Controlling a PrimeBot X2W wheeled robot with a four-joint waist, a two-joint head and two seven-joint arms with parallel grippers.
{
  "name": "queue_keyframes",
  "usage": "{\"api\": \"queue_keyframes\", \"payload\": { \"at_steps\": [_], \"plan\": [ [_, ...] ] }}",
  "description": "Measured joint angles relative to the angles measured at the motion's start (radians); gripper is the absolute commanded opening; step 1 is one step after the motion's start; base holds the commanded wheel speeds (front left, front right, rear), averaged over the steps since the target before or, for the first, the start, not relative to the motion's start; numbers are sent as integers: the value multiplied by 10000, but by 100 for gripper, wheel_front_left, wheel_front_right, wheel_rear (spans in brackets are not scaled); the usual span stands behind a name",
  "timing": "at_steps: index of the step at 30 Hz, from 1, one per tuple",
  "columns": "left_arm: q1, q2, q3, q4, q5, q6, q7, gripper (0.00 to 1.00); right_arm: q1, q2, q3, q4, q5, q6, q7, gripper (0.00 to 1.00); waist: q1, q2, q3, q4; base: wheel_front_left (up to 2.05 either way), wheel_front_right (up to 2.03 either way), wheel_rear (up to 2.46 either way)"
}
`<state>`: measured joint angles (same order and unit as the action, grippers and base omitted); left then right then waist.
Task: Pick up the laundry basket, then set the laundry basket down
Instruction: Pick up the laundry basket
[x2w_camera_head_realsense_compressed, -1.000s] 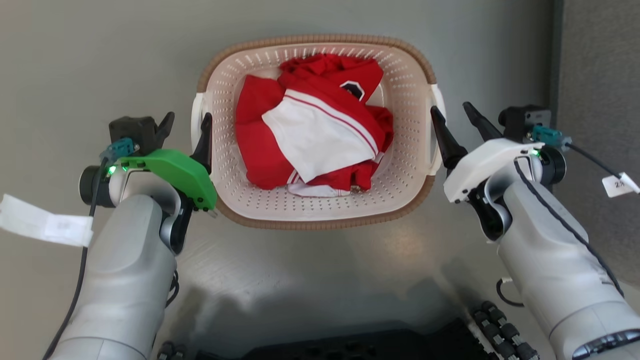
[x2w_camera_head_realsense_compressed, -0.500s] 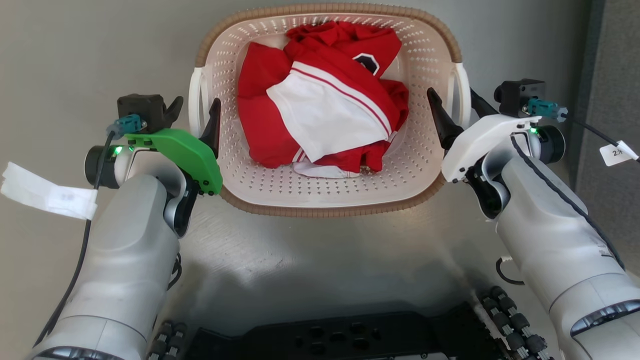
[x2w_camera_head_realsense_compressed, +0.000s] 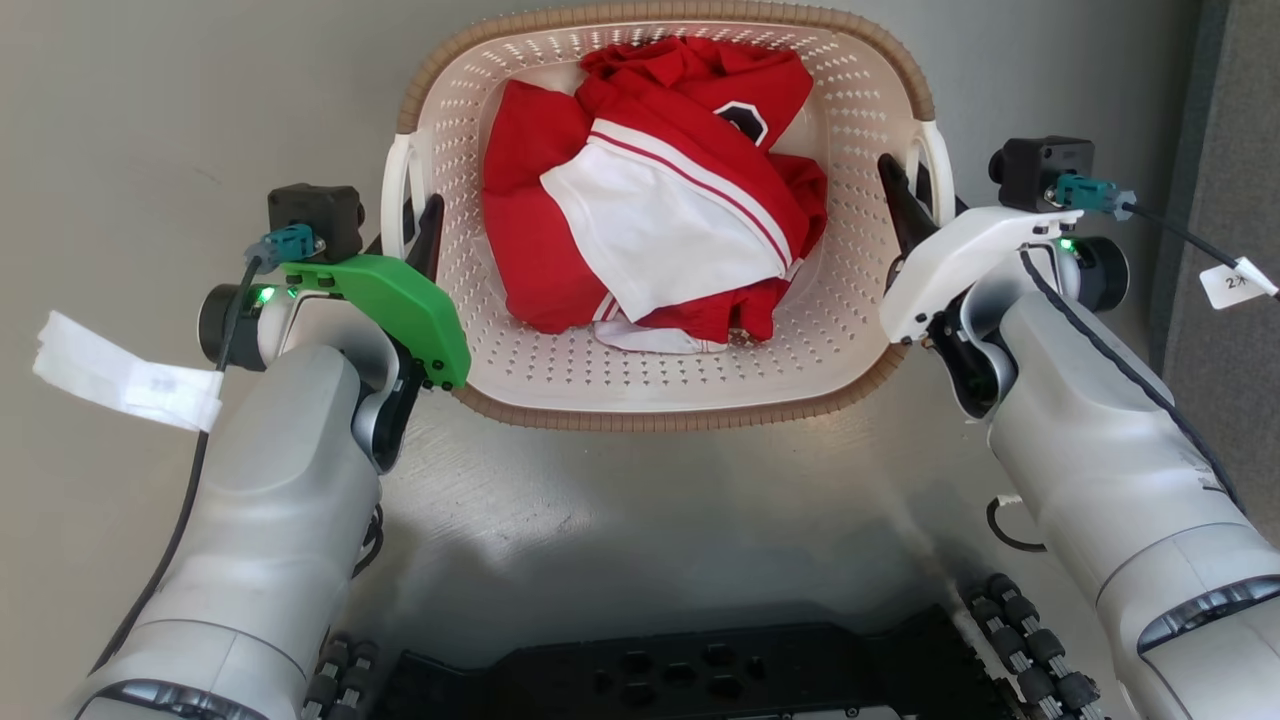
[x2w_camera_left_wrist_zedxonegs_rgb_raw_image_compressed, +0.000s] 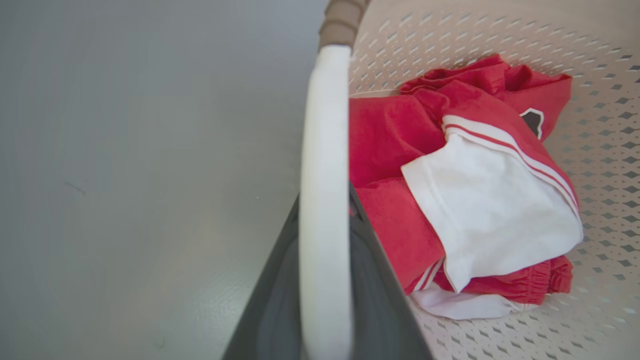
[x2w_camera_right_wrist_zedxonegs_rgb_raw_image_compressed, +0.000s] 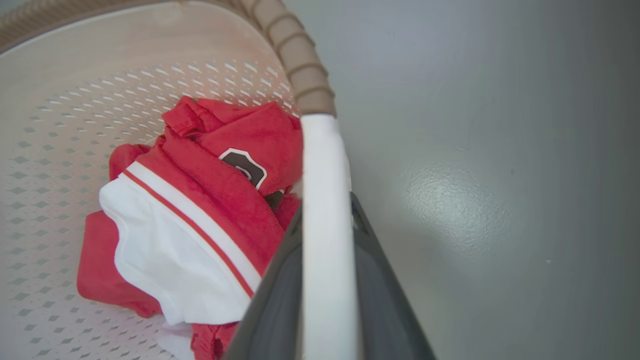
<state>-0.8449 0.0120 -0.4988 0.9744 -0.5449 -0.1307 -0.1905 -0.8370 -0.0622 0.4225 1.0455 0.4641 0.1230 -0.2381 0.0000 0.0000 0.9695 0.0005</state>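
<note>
The laundry basket (x2w_camera_head_realsense_compressed: 650, 375), red clothes (x2w_camera_head_realsense_compressed: 530, 200) inside, is on or just above the grey floor (x2w_camera_head_realsense_compressed: 150, 120), can't tell which. The left gripper (x2w_camera_head_realsense_compressed: 410, 215) and right gripper (x2w_camera_head_realsense_compressed: 920, 185) each pinch a handle (x2w_camera_left_wrist_zedxonegs_rgb_raw_image_compressed: 322, 150) on its sides. Grab looks done; next needs an even, level lift.

Grey forearms (x2w_camera_head_realsense_compressed: 270, 520), green left wrist cover (x2w_camera_head_realsense_compressed: 400, 305), white right cover (x2w_camera_head_realsense_compressed: 950, 265).

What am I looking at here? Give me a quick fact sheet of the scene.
Container: laundry basket, cream with brown rim
Contents: red and white clothes, crumpled
Surface: grey floor
Left end effector: fingers clamped either side of left handle
Right end effector: same on right handle
Lifted: cannot tell
</note>
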Motion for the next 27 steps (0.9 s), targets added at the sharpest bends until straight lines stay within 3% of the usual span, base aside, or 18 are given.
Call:
{"api": "queue_keyframes", "payload": {
  "at_steps": [13, 27],
  "plan": [
    [8, 0, -533, 454, -880, 2, -4, 0, 48, 36, 426, 382, 479, 0, -48, 0, 0, 0, -594, -12, 0, 0, 0],
    [507, -2, -1210, 851, -1758, 0, 428, 0, 533, 115, 959, 840, 1352, 2, 134, 0, 0, 0, -2189, -163, 0, 0, 0]
  ]
}}
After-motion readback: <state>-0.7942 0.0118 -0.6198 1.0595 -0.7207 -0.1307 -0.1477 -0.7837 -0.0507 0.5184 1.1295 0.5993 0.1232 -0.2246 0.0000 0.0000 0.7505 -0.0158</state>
